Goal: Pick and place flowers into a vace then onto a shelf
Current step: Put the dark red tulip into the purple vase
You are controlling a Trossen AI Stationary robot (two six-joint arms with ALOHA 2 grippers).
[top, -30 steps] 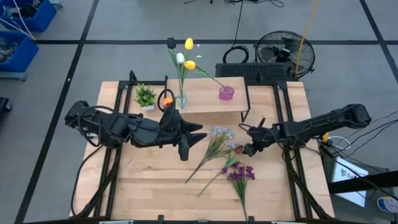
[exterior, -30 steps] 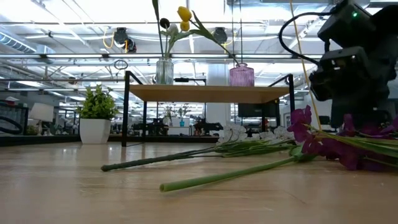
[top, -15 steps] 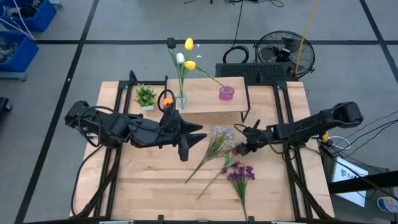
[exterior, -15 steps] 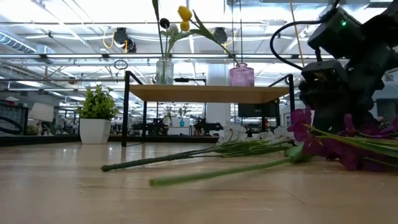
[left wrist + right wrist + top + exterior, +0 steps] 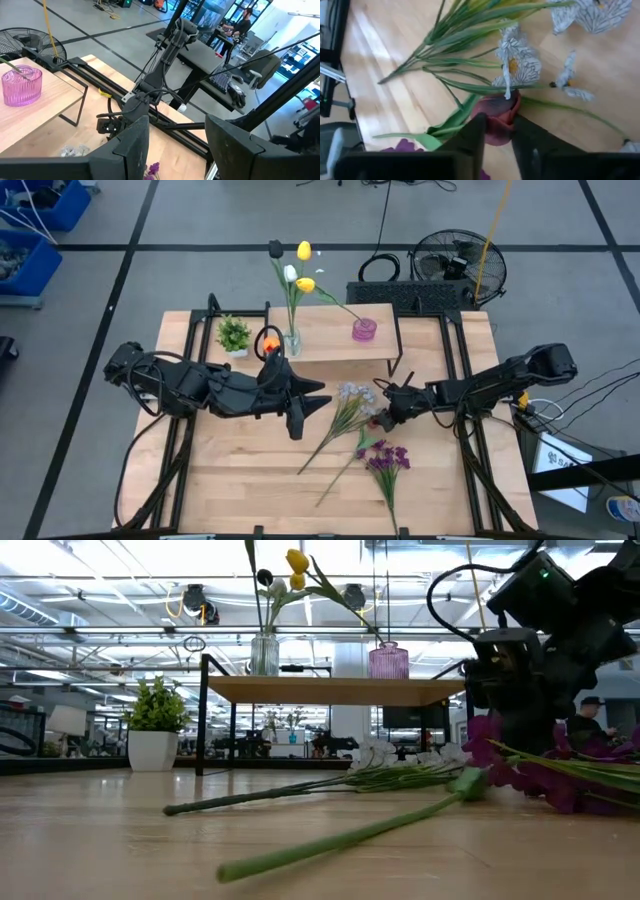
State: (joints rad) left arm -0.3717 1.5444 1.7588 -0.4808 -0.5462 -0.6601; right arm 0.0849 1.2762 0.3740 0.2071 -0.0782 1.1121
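One dark tulip [image 5: 496, 120], mid-table toward the right edge, sits clamped by its bloom in the right gripper [image 5: 384, 417] (stem [image 5: 350, 836] trailing toward the front edge), left gripper [image 5: 312, 402] released, farther off.

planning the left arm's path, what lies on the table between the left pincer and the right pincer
In the high view, the pale lilac-white blossom spray lies on the wooden tabletop between the left pincer and right pincer.
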